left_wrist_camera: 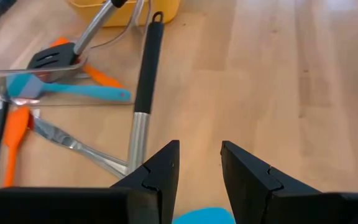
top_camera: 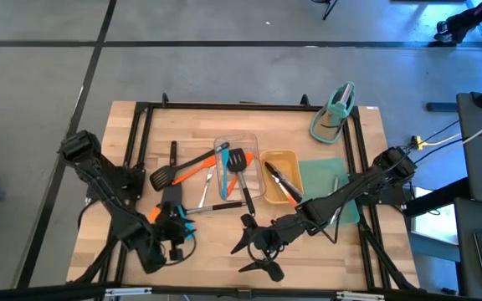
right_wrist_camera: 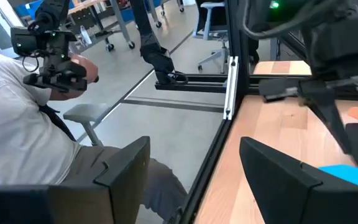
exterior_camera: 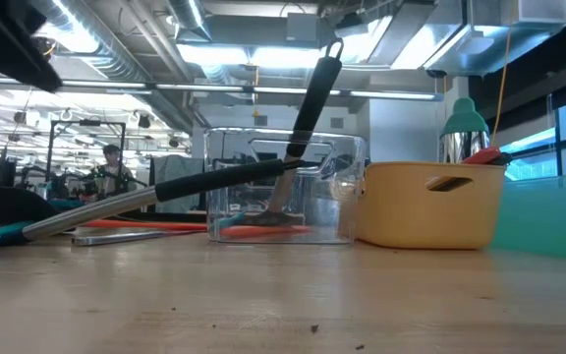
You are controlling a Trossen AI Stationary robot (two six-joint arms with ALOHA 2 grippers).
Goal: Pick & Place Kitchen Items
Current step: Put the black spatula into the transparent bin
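My left gripper [top_camera: 174, 222] [left_wrist_camera: 201, 149] hovers low over the table's near left part, with a blue spatula [left_wrist_camera: 204, 216] on the table below its fingers. A black-handled steel utensil [left_wrist_camera: 146, 68] lies on the wood just beyond its fingertips. Other kitchen items lie farther back: a black slotted turner [top_camera: 167, 176], an orange spatula [top_camera: 197, 167], a black turner [top_camera: 239, 160] in the clear tray [top_camera: 249, 142] and tongs [top_camera: 281, 184] in the yellow tray [top_camera: 268, 159]. My right gripper [top_camera: 253, 255] [right_wrist_camera: 194, 146] stands open and empty near the front edge, right of the left one. My left gripper is still empty; the blue patch in the gap between its two fingers is the spatula on the table. The fingers slant down toward the table's far right. A blue end [top_camera: 184, 227] sticks out sideways beside the gripper.
A teal stand [top_camera: 335, 113] sits at the far right corner, a green mat [top_camera: 325, 180] beside the yellow tray. A black frame [top_camera: 224, 106] borders the table. Bare wood lies along the near edge between the grippers. A person [right_wrist_camera: 23, 118] sits at the table's near side.
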